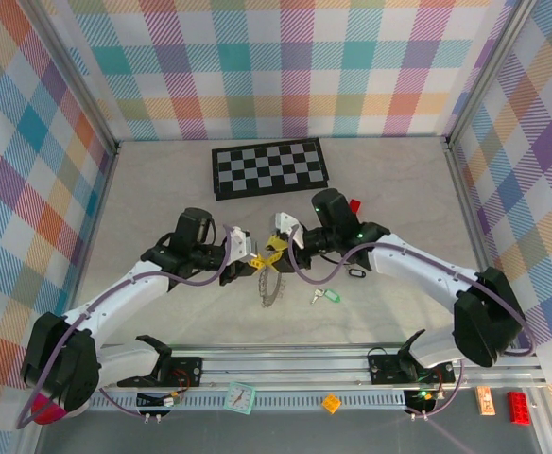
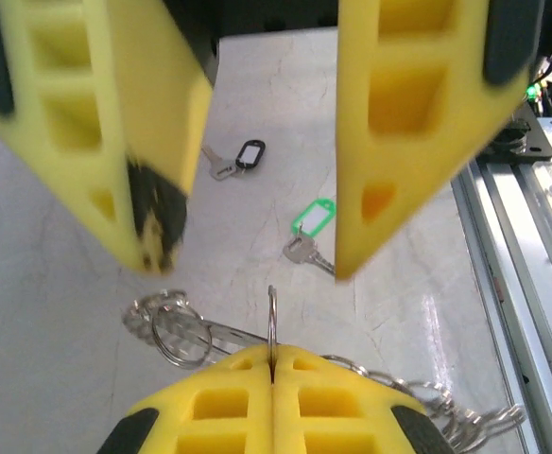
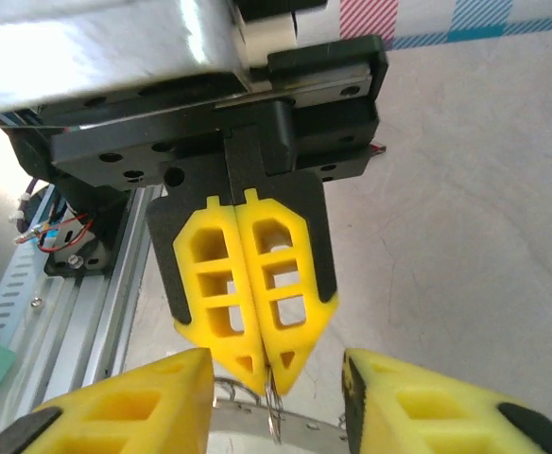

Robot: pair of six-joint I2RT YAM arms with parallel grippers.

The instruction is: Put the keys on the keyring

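While left hand [image 2: 272, 357] pinches keyring [image 2: 221, 331], right hand [image 2: 255, 257] gapes

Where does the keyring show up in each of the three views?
Top external: keyring at centre, an oval loop, just below the left gripper.
Left wrist: keyring at bottom centre, pinched between the shut fingers.
Right wrist: keyring at the bottom edge, under the shut fingertips.
Shared landmark: the left gripper's closed yellow fingers clamping it.
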